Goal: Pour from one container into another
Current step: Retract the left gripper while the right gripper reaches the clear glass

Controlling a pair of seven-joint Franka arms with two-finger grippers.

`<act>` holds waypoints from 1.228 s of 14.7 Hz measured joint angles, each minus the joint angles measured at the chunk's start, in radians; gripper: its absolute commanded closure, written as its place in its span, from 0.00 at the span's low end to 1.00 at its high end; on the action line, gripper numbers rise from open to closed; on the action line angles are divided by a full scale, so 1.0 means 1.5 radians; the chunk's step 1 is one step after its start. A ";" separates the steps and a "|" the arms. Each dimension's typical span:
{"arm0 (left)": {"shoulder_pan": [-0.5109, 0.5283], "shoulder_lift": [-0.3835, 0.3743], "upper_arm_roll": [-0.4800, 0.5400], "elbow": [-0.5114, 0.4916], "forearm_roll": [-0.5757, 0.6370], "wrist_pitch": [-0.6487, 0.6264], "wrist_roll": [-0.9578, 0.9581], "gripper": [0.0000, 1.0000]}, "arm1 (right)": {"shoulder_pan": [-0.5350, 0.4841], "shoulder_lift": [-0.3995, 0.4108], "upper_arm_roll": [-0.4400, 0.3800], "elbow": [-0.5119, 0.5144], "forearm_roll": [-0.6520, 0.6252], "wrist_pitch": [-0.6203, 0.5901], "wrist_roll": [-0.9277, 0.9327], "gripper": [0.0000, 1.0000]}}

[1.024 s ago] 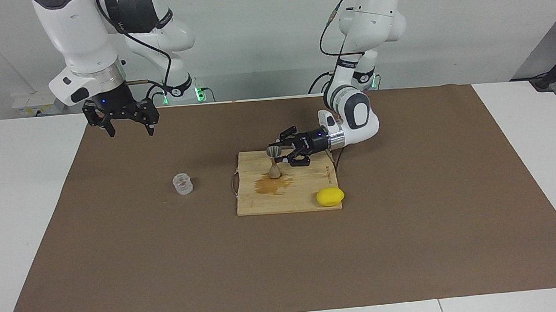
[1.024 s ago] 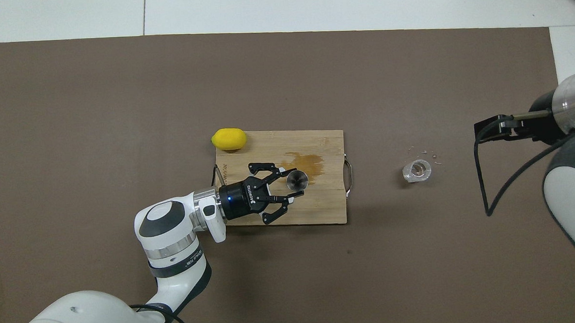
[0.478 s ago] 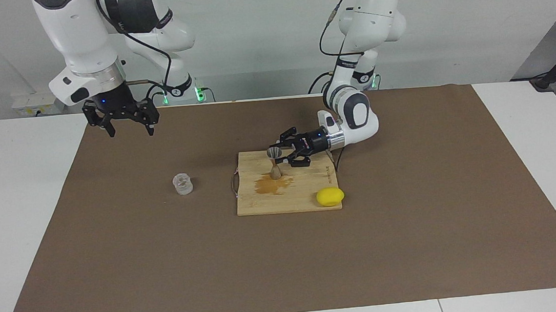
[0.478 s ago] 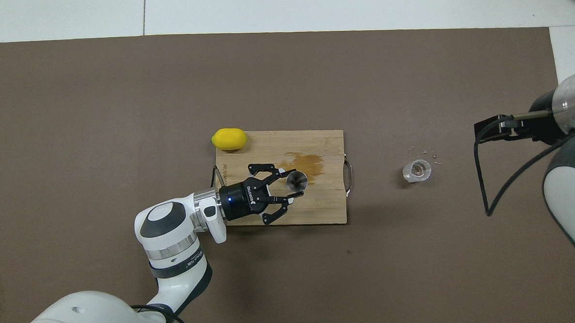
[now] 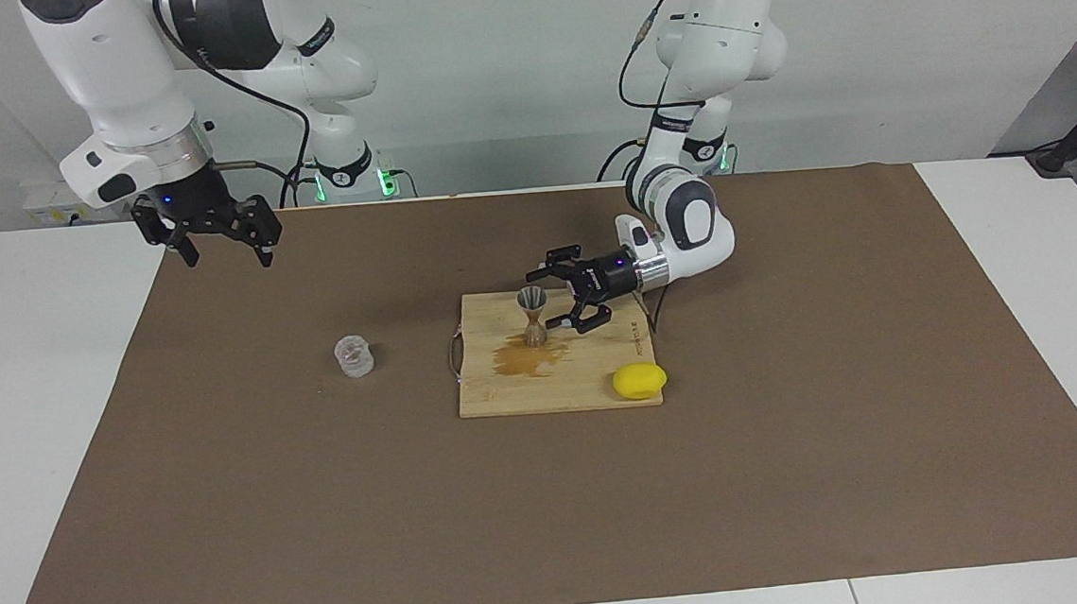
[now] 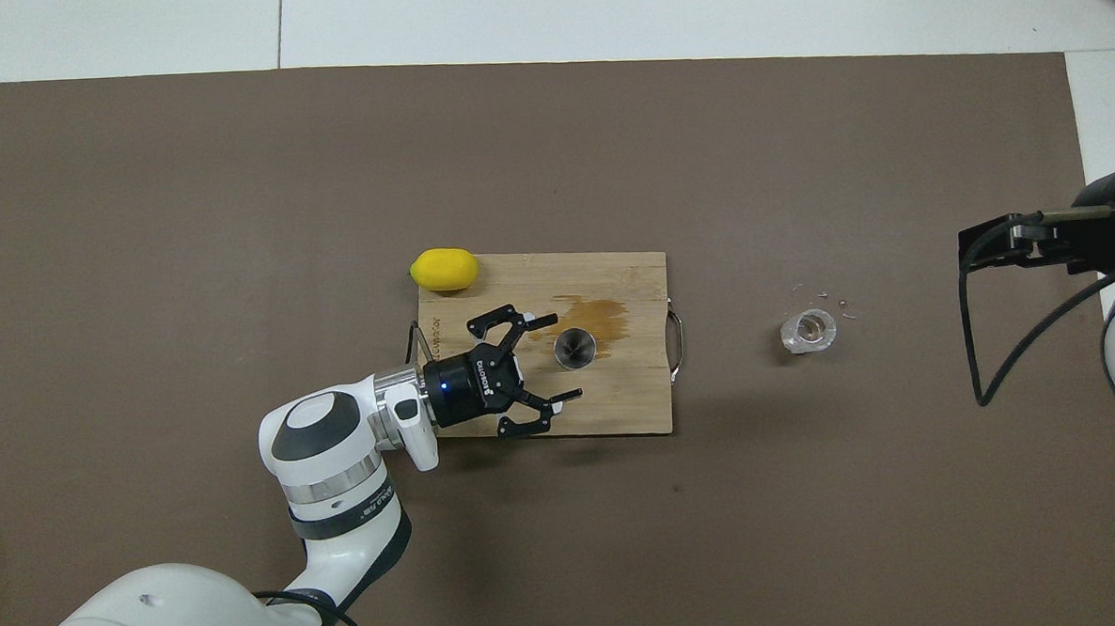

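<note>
Released now, left gripper (image 5: 546,299) jaws spread beside the upright jigger (image 5: 532,315).

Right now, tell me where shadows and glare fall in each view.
Facing view: soft even light; the jigger casts only a faint shadow on the cutting board, beside the brown stain; the left gripper shades the board under it. Overhead view: the glass cup glints against the brown mat; the lemon shows a dull highlight.

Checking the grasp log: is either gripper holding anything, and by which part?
Nothing is held. The left gripper stands open beside the jigger; the right gripper is open in the air.
</note>
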 measured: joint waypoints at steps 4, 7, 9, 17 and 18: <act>0.003 0.000 0.009 -0.004 0.000 0.000 0.000 0.00 | 0.001 0.000 0.001 0.000 0.000 0.000 0.000 0.00; 0.020 0.000 0.014 -0.015 0.002 -0.001 0.000 0.00 | 0.001 0.001 0.002 -0.002 0.002 0.021 0.053 0.00; 0.039 0.000 0.014 -0.022 0.018 -0.004 0.001 0.00 | 0.002 0.005 0.003 -0.007 0.026 0.037 0.142 0.00; 0.171 -0.002 0.016 -0.034 0.195 -0.064 0.002 0.00 | -0.015 0.049 -0.001 -0.056 0.167 0.106 0.507 0.00; 0.194 -0.003 0.017 -0.034 0.225 -0.073 0.002 0.00 | -0.029 0.057 -0.001 -0.063 0.198 0.106 0.539 0.00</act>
